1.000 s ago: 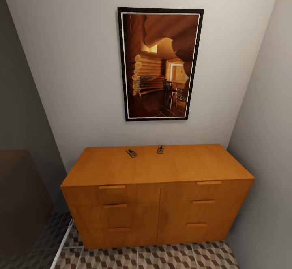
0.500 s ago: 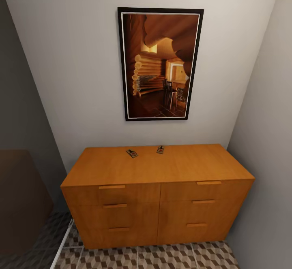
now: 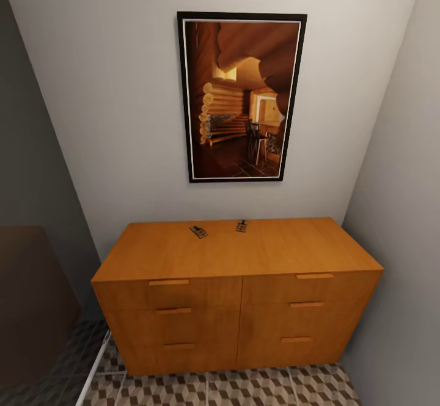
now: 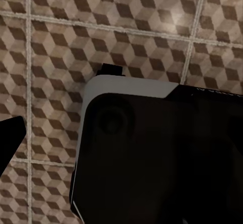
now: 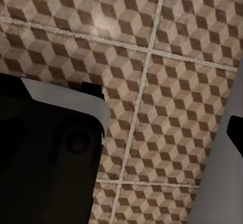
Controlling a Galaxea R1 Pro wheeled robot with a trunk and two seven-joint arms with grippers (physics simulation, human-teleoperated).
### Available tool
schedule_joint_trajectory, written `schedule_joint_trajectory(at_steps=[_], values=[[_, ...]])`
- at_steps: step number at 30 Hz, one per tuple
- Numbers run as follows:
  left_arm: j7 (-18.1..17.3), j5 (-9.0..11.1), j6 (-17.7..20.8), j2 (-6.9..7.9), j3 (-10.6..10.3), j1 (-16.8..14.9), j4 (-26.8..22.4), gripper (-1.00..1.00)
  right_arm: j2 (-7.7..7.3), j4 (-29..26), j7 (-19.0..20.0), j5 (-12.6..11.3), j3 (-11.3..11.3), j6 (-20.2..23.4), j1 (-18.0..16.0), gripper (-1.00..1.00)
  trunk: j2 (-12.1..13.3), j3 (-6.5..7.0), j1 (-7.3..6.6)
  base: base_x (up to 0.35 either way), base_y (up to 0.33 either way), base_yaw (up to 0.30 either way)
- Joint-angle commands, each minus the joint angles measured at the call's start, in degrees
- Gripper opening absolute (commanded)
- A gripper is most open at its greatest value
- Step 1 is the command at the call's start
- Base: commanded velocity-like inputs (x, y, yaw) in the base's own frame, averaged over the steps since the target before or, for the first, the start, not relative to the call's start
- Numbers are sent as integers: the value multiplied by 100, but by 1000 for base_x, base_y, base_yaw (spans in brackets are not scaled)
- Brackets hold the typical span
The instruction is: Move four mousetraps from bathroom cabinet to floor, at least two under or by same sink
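Nearest, both wrist views looked down on the bathroom floor point(image 4: 126, 21) of large square tiles printed with brown, beige and white cubes and thin grey grout lines, with the robot's dark, white-edged base point(image 4: 152, 153) below each camera. A dark tip at the edge of the left wrist view may have been a finger; finger spread could not be told for either arm, and nothing was seen held.

Farther off, in the head view, stood the low, wide orange-brown wooden cabinet point(image 3: 244, 308) with flat top and two columns of bar-handled drawer fronts. Two tiny flat dark-brown wooden mousetraps lay on its top near the back edge, one point(image 3: 198, 232) left of the other point(image 3: 241, 226), apart, both well beyond where the fingers hung. Behind, a black-framed picture of a log interior point(image 3: 241, 97) hung on the wall.

Judged step: reaching for a trap. Best done by closing on the cabinet front, raising one arm over the top, fingers spread wide, descending straight onto one board and pinching its long sides; flat boards slip easily.
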Motion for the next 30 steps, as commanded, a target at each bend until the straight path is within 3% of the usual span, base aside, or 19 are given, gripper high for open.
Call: schedule_joint_trajectory(at_steps=[1,30], values=[[7,44,-7,0,-36,-3,1,100,-1,18,-29,55,-48,-23,-9,100,36,11,-22,0,0,0],[6,43,-7,-2,-28,-3,1,100,4,18,-33,38,-47,-23,-9,100,1199,532,-659,0,0,0]])
